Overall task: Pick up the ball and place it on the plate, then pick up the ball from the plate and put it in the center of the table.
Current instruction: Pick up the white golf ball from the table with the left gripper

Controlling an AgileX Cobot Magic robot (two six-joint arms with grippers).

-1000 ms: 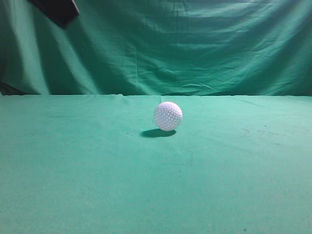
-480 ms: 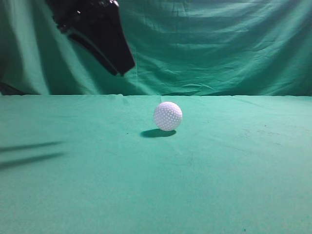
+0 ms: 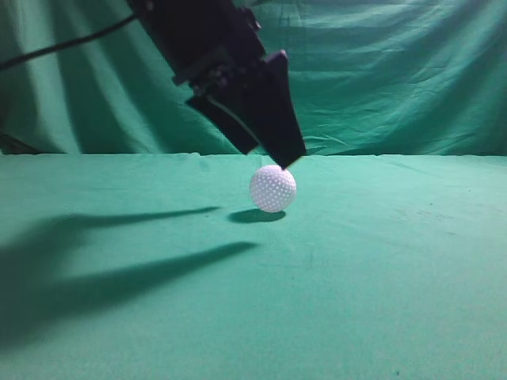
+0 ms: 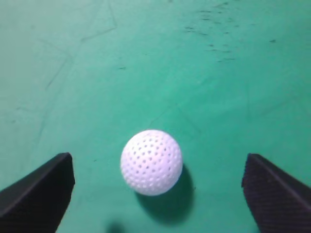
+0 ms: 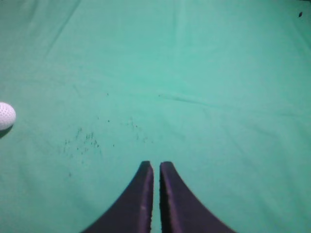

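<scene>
Exterior view: the golf ball (image 3: 272,188) rests mid-surface (image 3: 380,269), toward the far edge, the left end effector (image 3: 277,150) poised just above it. Left wrist view: its fingers (image 4: 39,194) are spread wide, flanking the ball. Right wrist view: the right end effector (image 5: 156,194) is clenched, grasping nothing.

Draped green cloth backdrop (image 3: 380,79) is hanging in folds behind the work surface; light is casting long dark shadows (image 3: 119,277) leftward.
</scene>
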